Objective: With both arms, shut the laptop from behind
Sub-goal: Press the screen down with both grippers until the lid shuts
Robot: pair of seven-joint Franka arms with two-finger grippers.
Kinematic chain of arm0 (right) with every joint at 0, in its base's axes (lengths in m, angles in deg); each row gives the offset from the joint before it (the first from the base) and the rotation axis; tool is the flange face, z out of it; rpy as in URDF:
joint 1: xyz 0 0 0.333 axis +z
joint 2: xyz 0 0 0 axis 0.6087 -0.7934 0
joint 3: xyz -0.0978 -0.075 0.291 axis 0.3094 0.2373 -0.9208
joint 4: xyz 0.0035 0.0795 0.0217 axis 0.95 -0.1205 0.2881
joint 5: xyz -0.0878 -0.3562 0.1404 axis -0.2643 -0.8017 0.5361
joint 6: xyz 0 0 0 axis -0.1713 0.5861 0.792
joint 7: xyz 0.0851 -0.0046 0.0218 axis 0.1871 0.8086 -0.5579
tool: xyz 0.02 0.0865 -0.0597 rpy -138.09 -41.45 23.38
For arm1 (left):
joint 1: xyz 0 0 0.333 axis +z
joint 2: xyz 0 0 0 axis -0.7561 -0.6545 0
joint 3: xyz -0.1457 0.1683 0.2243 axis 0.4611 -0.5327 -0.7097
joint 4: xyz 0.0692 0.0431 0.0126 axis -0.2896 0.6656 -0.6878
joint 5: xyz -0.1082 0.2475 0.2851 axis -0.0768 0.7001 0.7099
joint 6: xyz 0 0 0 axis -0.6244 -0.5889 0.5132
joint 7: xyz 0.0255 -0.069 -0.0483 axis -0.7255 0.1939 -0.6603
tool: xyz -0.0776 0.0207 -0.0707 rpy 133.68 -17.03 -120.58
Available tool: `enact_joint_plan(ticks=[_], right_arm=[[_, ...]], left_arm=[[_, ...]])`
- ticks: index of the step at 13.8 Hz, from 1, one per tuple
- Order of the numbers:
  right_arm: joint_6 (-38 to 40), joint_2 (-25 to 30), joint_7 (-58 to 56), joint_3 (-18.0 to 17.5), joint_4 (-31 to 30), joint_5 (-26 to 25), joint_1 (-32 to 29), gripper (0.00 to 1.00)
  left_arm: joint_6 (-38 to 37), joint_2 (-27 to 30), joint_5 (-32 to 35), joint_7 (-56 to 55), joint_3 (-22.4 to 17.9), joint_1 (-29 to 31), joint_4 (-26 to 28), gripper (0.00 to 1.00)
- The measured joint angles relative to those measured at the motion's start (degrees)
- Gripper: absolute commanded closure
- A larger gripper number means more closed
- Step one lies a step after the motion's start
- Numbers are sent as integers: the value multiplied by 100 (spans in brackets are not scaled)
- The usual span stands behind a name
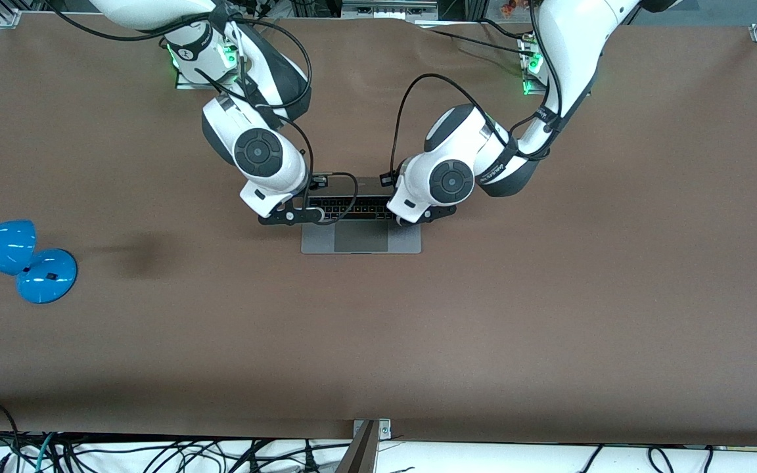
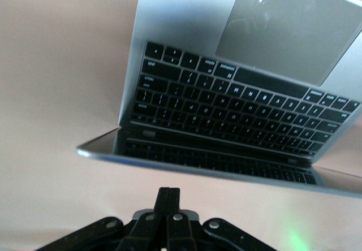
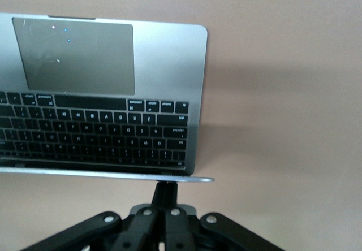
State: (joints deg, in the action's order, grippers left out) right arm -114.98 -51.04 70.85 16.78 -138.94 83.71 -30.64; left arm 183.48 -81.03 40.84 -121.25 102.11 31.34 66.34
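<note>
The grey laptop (image 1: 326, 244) lies mid-table with its black keyboard and trackpad showing. Its lid (image 1: 367, 182) is tilted part way down over the keys. My right gripper (image 1: 290, 215) is over the lid's corner at the right arm's end. In the right wrist view it (image 3: 167, 185) is shut and empty, its tips touching the lid's thin edge (image 3: 113, 174) above the laptop keyboard (image 3: 96, 129). My left gripper (image 1: 426, 213) is over the other corner. It (image 2: 169, 191) is shut and empty, a short gap from the lid's edge (image 2: 198, 166) of the laptop (image 2: 226, 104).
A blue desk lamp (image 1: 20, 257) lies toward the right arm's end of the brown table (image 1: 549, 315), nearer the front camera than the laptop. Loose cables (image 1: 155, 453) run beneath the table's front edge. Both arm bases stand at the table's back edge.
</note>
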Motion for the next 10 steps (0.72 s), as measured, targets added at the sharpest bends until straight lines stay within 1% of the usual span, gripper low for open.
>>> enact_joint_plan(ticks=[3, 10], right_arm=[[-112, -164, -1, 93, 50, -138, -3, 100], [-145, -735, -1, 111, 562, -363, -3, 100]], left_arm=[[108, -138, 5, 0, -14, 0, -55, 100], [181, -550, 201, 0, -92, 0, -388, 100]])
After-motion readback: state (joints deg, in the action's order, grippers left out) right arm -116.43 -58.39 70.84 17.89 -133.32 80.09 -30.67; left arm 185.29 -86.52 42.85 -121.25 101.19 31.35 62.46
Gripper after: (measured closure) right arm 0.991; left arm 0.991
